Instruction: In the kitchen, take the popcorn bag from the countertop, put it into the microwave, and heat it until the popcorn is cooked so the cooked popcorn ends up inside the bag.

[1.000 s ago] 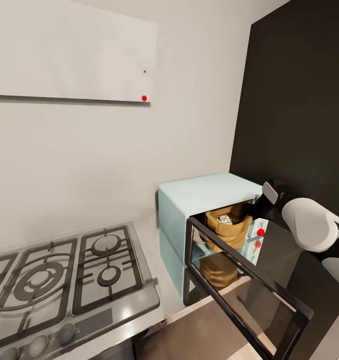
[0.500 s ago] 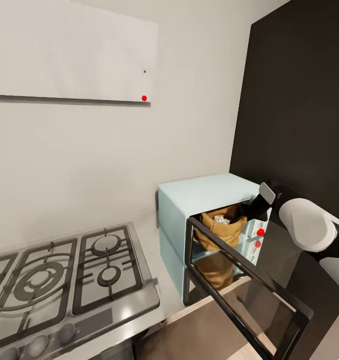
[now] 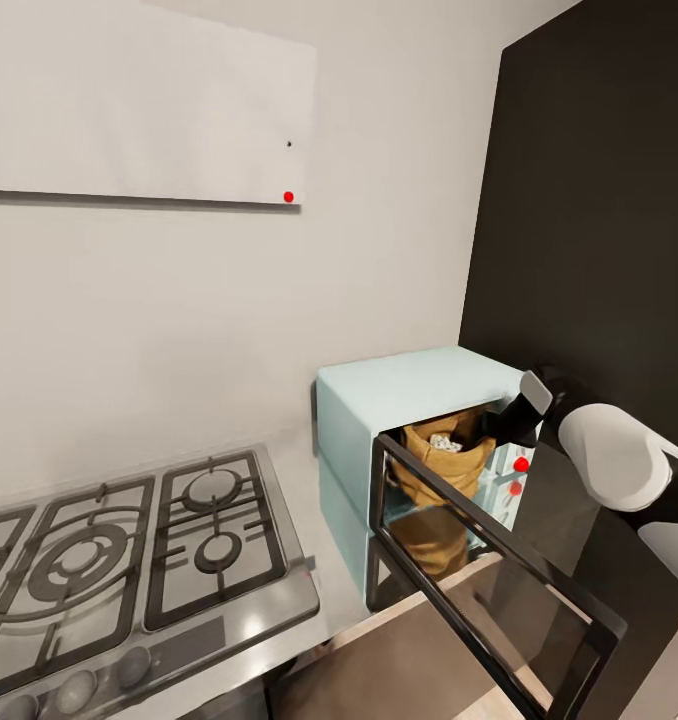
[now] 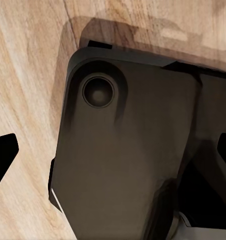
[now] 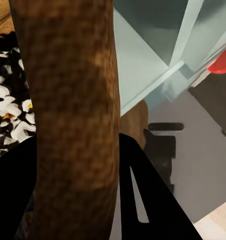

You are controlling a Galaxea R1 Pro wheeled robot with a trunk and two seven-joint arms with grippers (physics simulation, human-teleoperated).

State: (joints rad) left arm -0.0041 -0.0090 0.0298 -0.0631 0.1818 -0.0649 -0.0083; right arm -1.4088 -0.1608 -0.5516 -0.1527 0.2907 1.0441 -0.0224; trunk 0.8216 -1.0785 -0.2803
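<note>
While the right gripper (image 3: 507,424) is clamping the rolled rim of the popcorn bag (image 3: 441,462) inside the open microwave (image 3: 409,390), releasing, shutting the door (image 3: 489,570) and heating are remaining; the left gripper's state is unclear.

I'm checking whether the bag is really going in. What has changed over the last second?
The right gripper shifted the popcorn bag left inside the microwave, toward the open door's hinge side; the bag now sits a little lower and further left. The jaws stayed clamped on the bag's rim. The microwave, its door and the hob stayed put.
</note>
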